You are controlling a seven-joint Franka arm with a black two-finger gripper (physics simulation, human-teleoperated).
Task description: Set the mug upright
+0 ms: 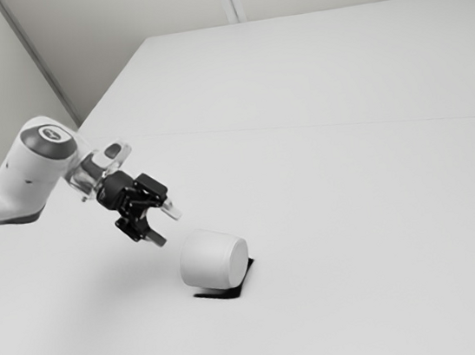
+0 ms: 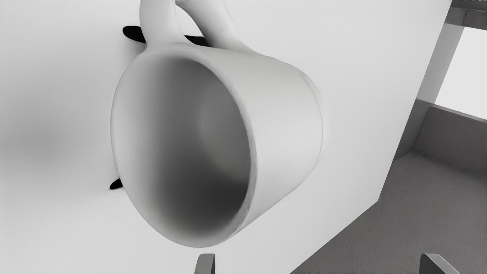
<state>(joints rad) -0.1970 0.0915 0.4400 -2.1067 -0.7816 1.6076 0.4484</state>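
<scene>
Pale walls rise behind a broad white table (image 1: 334, 182), and beyond its edge in the wrist view lies a dark grey floor (image 2: 365, 228); on the table the white mug (image 1: 209, 260) rests on its side, its mouth toward the gripper (image 1: 169, 228) and its base toward the exterior view's right, a black patch (image 1: 227, 294) by its underside; the gripper is released, its two fingers spread wide, near the mug and apart from it
</scene>
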